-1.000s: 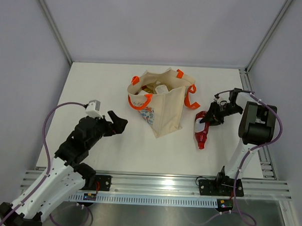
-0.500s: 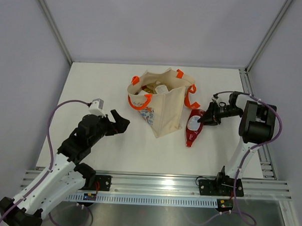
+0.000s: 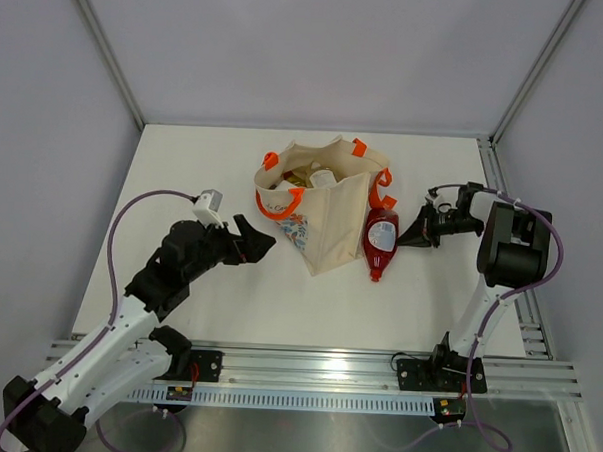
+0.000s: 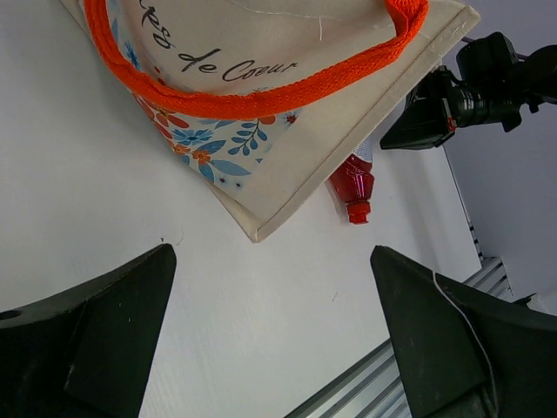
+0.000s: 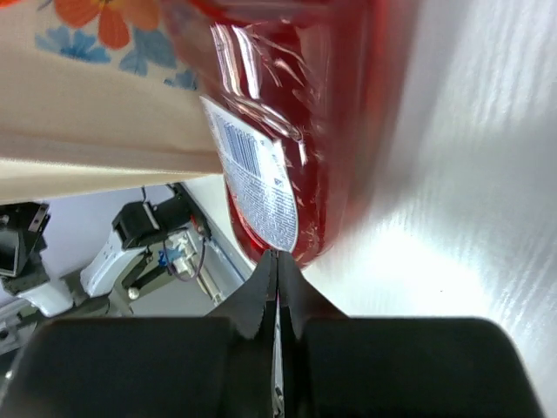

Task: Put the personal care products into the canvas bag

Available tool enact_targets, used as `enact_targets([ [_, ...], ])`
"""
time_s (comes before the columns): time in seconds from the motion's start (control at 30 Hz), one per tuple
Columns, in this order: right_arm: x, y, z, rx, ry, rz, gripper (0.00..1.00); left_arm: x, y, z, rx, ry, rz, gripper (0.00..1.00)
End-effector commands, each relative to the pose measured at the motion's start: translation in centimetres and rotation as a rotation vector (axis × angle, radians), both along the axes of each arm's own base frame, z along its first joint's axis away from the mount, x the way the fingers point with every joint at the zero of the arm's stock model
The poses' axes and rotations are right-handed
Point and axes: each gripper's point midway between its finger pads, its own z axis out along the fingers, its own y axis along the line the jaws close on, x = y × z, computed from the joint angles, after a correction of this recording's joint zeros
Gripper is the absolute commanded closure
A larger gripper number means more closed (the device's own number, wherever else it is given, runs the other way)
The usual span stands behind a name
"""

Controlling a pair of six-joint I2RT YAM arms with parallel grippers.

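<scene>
Red bottle [image 3: 381, 240] lies flat on the worktop [image 3: 204, 172], snug against the canvas bag [image 3: 327, 217]'s right side, cap toward the near edge. Right gripper [image 3: 405, 238] pinched shut, empty, tips at it; left gripper [image 3: 258, 239] wide open.

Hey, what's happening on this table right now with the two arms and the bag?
Two robot arms are packing bottles into a canvas bag. A red bottle lies on the table right against the bag's side, not yet inside. The right gripper is shut, holding nothing, its tips at the bottle's side as if nudging it. The left gripper hangs open near the bag's printed side. Other bottles show inside the bag's open top.
</scene>
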Motion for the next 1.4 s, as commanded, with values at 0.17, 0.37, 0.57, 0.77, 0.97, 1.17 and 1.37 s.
enact_targets([
  [0.17, 3.3, 1.7, 2.7, -0.107, -0.078, -0.016, 0.77, 0.7, -1.4, 3.3, -0.041, -0.092, -0.065, 0.01],
  [0.37, 2.3, 0.9, 2.5, -0.215, -0.151, 0.067, 0.45, 0.3, -1.1, 3.2, -0.036, -0.089, -0.058, 0.01],
  [0.57, 2.1, -0.5, 4.2, -0.350, -0.254, 0.088, 0.00, 0.1, -0.7, 2.9, -0.041, -0.094, -0.044, 0.01],
  [0.77, 2.3, 1.1, 3.4, -0.397, -0.290, 0.048, 0.00, 0.3, -0.8, 2.8, -0.026, -0.100, -0.052, 0.01],
  [0.97, 3.0, 1.1, 0.0, -0.458, -0.225, 0.015, 0.01, 0.1, -0.6, 2.9, -0.018, -0.098, -0.052, 0.01],
  [1.17, 4.3, 4.0, -0.1, -0.475, -0.202, 0.039, 0.00, -0.2, -0.2, 2.8, -0.030, -0.105, -0.033, 0.01],
  [1.37, 4.6, 4.9, -0.8, -0.547, -0.143, 0.032, 0.11, -0.3, 0.1, 3.2, -0.025, -0.118, -0.024, 0.01],
])
